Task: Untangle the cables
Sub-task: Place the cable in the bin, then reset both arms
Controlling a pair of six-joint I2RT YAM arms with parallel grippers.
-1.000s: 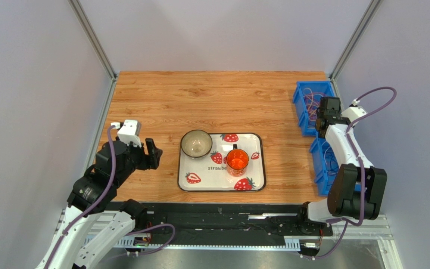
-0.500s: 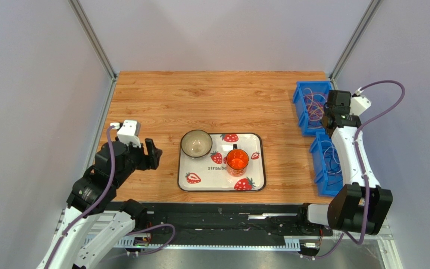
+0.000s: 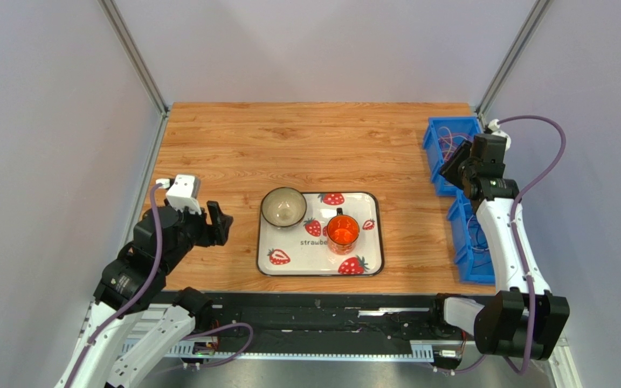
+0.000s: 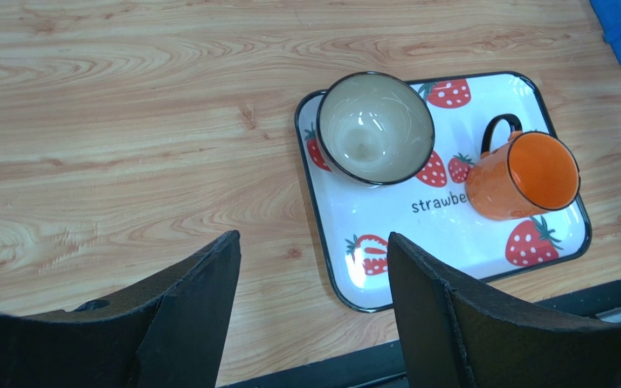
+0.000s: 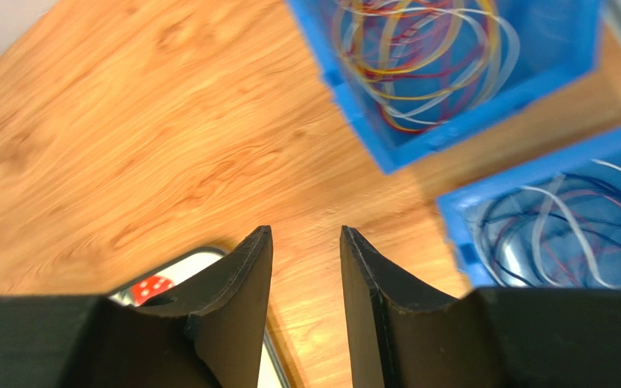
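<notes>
The cables are thin wire loops lying in two blue bins at the table's right edge. The far bin [image 3: 434, 147] holds yellow, red and white loops [image 5: 419, 56]. The near bin [image 3: 461, 242] holds dark blue, white and reddish loops [image 5: 565, 234]. My right gripper [image 3: 455, 171] [image 5: 306, 234] hangs above the table just left of the bins. It is open by a narrow gap with nothing between its fingers. My left gripper [image 3: 218, 222] [image 4: 314, 242] is wide open and empty, left of the tray.
A white strawberry-print tray [image 3: 306, 260] [image 4: 451, 234] sits at the front middle of the table. It carries an empty bowl [image 3: 283, 207] [image 4: 374, 128] and an orange mug [image 3: 343, 232] [image 4: 532, 174]. Grey walls close in both sides.
My right wrist has lifted off the bins and swung to face left over the table, and its jaws have parted further. The left arm has not moved.
</notes>
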